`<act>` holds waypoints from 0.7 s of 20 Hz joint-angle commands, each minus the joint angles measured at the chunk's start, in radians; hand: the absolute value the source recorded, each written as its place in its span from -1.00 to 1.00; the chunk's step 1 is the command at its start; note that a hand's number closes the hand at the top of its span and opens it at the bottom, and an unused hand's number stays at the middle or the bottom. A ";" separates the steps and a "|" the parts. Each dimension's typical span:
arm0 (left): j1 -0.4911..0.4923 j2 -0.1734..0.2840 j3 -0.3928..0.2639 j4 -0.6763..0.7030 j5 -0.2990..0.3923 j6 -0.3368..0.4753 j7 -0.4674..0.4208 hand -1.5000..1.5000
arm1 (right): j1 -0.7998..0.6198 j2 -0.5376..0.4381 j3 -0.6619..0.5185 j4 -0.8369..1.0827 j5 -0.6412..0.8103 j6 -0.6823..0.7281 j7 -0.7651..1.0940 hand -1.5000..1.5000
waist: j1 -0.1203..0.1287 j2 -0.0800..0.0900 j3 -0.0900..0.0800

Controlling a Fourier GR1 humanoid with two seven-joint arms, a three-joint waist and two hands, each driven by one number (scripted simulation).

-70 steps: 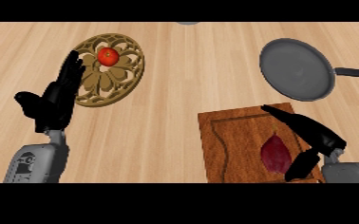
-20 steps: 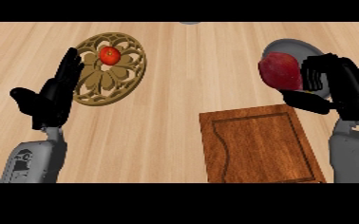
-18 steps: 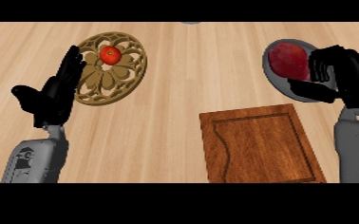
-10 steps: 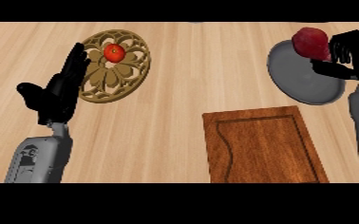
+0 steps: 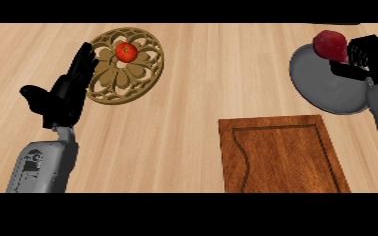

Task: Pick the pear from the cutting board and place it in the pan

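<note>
Head view looks steeply down on a pale wooden counter (image 5: 192, 95), the largest thing here. Next in size is the cutting board (image 5: 284, 155), a dark reddish slab at the near right; its top is bare, with nothing left lying on it. Far left of it sits an ornate round plate (image 5: 125, 65) with a carved flower pattern, and a small tomato (image 5: 126, 51) rests on its far part. At the far right lies the grey pan (image 5: 328, 82), partly cut off by the right edge.

The left hand (image 5: 63, 92) stands open at the near left, fingers straight and pointing up beside the plate, resting and holding nothing.

The right hand (image 5: 358, 60) shows only in part at the right edge, its fingers curled round the dark red pear (image 5: 330, 45). The pear is at the pan's far rim, held above it rather than lying in it, as far as I can tell.

Compared with a second ago, the pear has barely moved, and the whole scene has slid slightly right in view; the pan still sits hard against the right side. Several seconds back the pear still lay on the board. So the lift and carry look done; what remains, in my judgement, is lowering the fruit over the pan's middle and opening the fingers.
</note>
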 commanded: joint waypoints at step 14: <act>-0.002 -0.008 -0.011 -0.021 -0.013 0.011 0.012 0.00 | -0.076 -0.076 -0.141 0.336 -0.149 0.251 -0.223 -1.00 | 0.001 -0.001 0.003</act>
